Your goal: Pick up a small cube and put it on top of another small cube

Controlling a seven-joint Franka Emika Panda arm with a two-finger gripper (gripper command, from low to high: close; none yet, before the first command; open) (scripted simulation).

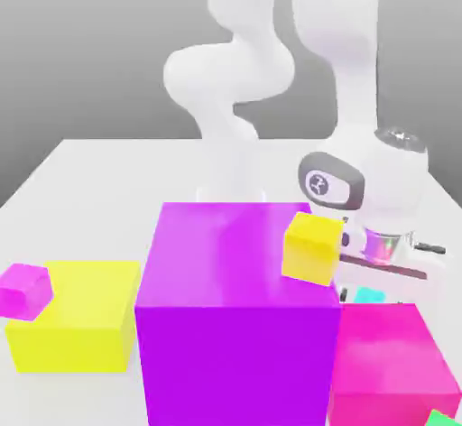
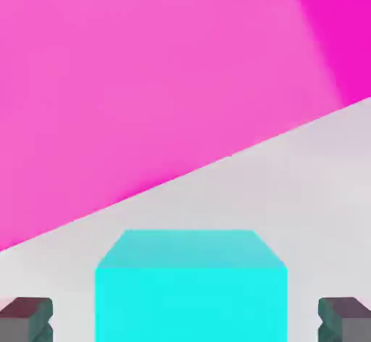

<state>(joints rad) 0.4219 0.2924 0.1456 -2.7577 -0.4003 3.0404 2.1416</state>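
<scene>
Your largest item is the white table (image 1: 99, 167), which carries everything else. On it, the big purple cube (image 1: 236, 316) stands at the centre of the exterior view and hides part of what lies behind it. The white Panda arm (image 1: 236, 72) rises behind that cube and bends down toward the exterior view's right, its hand pointing down at the table. A large magenta cube (image 1: 390, 361) sits to the exterior view's right of the purple one, and a large yellow cube (image 1: 77, 316) sits to its left. You will find a small yellow cube (image 1: 312, 247) resting on the purple cube's top, near its right edge, and a small magenta cube (image 1: 23, 289) at the yellow cube's upper left corner. The small cyan cube (image 2: 191, 286) lies on the table just behind the large magenta cube, directly under the hand. The gripper (image 2: 185, 322) has one dark fingertip (image 2: 26, 319) on each side of it; a gap shows at both faces, so the jaws stand apart, straddling the cube without clamping it.
</scene>
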